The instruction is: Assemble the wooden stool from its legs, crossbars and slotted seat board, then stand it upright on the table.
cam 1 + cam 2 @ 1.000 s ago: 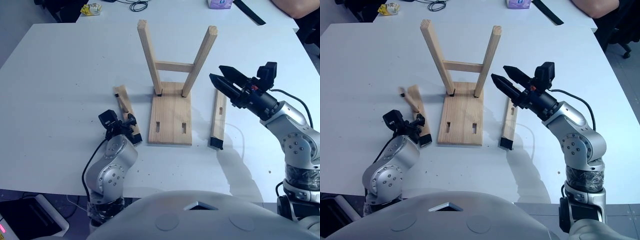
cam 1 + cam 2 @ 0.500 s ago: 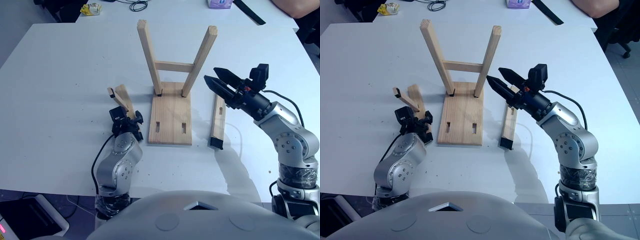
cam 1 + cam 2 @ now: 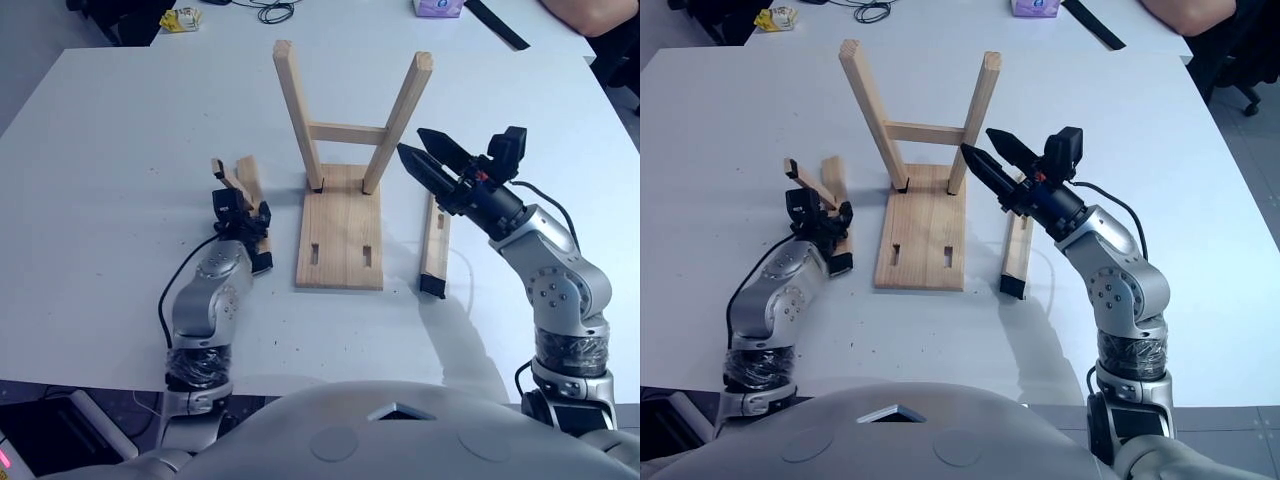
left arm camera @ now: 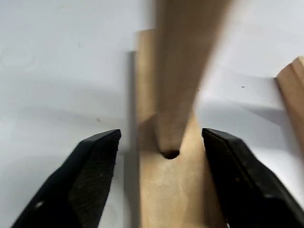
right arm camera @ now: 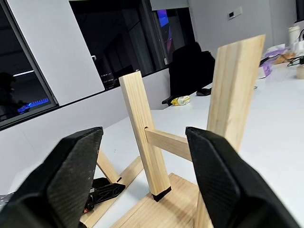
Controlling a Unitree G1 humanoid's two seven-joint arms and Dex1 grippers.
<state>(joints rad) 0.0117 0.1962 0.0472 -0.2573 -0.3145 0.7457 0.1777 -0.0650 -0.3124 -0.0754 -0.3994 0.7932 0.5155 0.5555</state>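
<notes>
Wooden stool parts sit on a white tabletop (image 3: 120,140). At centre the board (image 3: 340,235) lies flat, with 2 legs (image 3: 297,115) standing in its far slots, joined by a crossbar (image 3: 348,132). Its 2 near slots (image 3: 314,255) are empty. Just right of the board a loose leg (image 3: 437,230) lies flat. Just left of the board lies the left leg (image 3: 247,172), with a short crossbar (image 3: 224,178) plugged into it and angling upward. The left gripper (image 4: 161,137) is down over this leg. Its jaws are released and straddle the wood beside the joint, with a gap visible only on the left side. The right gripper (image 3: 411,143) hovers just beside the standing legs, on their right, with jaws partly open and grasping nothing.

The step in hand looks like picking up the left leg. To do it well, the jaws should close squarely across the leg's flat sides. They should grip near the joint but clear of the short crossbar, so the piece does not twist or come apart when lifted. The right gripper could steady the standing legs, which may tip if the board is bumped.
</notes>
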